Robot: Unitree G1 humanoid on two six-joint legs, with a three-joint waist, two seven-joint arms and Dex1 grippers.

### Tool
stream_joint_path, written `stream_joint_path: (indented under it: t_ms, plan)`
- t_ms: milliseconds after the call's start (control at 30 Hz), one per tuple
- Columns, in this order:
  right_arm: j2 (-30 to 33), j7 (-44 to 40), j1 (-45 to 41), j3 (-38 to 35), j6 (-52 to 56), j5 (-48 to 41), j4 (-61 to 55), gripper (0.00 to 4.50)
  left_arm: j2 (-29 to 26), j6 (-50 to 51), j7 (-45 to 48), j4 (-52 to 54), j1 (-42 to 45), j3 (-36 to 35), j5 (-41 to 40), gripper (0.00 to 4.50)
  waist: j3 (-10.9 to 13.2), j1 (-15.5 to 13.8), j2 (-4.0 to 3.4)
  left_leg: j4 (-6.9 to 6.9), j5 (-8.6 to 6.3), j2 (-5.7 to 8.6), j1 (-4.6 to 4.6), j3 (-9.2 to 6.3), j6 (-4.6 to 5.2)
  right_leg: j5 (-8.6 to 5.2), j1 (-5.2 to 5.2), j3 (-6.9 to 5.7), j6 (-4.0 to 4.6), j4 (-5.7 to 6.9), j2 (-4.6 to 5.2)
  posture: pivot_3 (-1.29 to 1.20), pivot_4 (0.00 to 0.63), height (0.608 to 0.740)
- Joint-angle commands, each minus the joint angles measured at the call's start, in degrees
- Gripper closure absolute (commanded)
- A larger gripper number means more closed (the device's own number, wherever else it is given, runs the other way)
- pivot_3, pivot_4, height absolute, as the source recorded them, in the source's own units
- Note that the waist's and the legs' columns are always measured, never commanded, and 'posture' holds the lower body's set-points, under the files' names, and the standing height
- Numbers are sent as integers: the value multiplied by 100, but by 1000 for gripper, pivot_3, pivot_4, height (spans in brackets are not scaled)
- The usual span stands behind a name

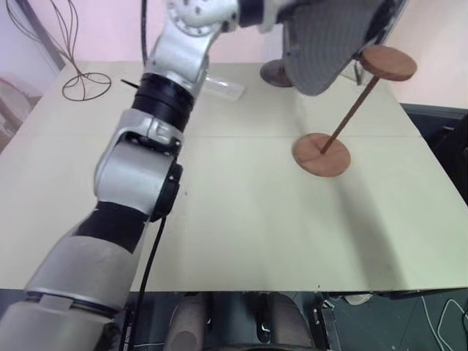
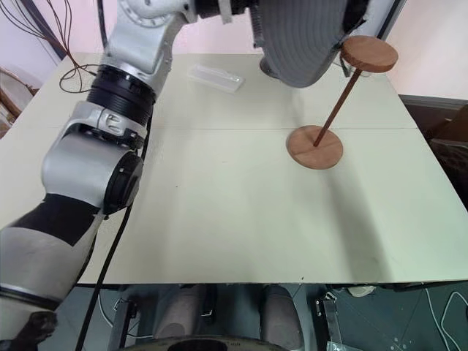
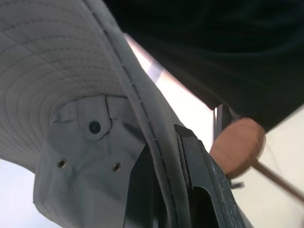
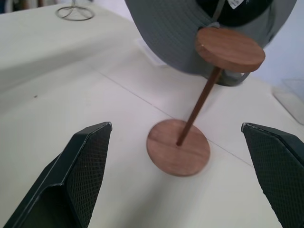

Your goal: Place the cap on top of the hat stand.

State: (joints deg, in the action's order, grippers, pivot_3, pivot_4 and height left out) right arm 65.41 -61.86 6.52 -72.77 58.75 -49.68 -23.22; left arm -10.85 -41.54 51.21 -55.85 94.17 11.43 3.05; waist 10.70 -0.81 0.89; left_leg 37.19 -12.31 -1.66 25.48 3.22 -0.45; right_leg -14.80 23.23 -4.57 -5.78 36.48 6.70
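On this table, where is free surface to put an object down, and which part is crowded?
The widest bare patch is the near half of the table, in front of the hat stand. Another lies between the clear plastic box and the stand's base. The far right corner is crowded: the cap, pinched by the left gripper, hangs beside the stand's top. The wire stand occupies the far left corner.

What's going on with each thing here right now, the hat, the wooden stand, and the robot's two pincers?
cap: held up in the air by its brim, hanging beside the stand's top, not yet on it.
hat stand: standing on the table, rod slanted, top disc bare.
left pincer: shut on the cap's brim.
right pincer: open, holding nothing, pointed toward the stand.
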Motion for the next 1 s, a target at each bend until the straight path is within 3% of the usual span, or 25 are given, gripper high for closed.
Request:
stream_joint_path:
  t_ms: [33, 133, 267, 333, 567, 733, 1000]
  plan:
    - [-124, 87, 92, -639, 169, -81, -269, 0, -157, -1767, -617, -262, 264, 523, 1104, 4473, 0, -1, 0, -4, 0, -1, 0, 0, 0, 0, -1, 0, 0, -9, -1, 0, 150, 740]
    - [-273, 218, 169, -884, 337, -239, -464, 0, -407, -2381, -2066, -339, 372, 1263, 2864, 4473, 2, -8, 3, -4, -1, -1, 3, -1, 1, 1, -3, 0, 0, -15, 0, 0, 150, 740]
    - [-379, 436, 189, -1071, 497, -470, -649, 0, -550, -1862, -4228, -552, 576, 2499, 4933, 4473, 3, -15, 5, 0, -3, 0, 13, -20, 5, 1, -2, 2, -1, -20, 2, 0, 150, 740]
    - [-420, 545, 200, -1172, 576, -595, -727, 0, -454, -1632, -4998, -782, 600, 2922, 5451, 4473, 3, -17, 5, 2, -6, 0, 17, -24, 10, 1, -1, 2, -2, -22, 4, 0, 150, 740]
    - [-515, 803, 375, -1396, 644, -837, -868, 0, -222, -1415, -5894, -1401, 544, 3128, 5494, 4473, 3, -17, 6, 11, -9, -8, 50, -27, 16, 2, 24, 1, -4, -23, 5, 0, 150, 740]
    - [-578, 849, 599, -1498, 569, -886, -888, 0, -403, -1976, -5225, -1472, 244, 2642, 4626, 4473, 2, -10, 3, 11, -10, -8, 48, -25, 17, 3, 23, 0, -6, -22, 5, 0, 150, 740]
    - [-524, 823, 755, -1350, 312, -838, -812, 0, -420, -1662, -4023, -1425, 154, 1557, 3125, 4473, 2, -13, 3, 20, -10, -7, 51, -25, 18, 7, 21, -1, -10, -21, 6, 0, 150, 740]
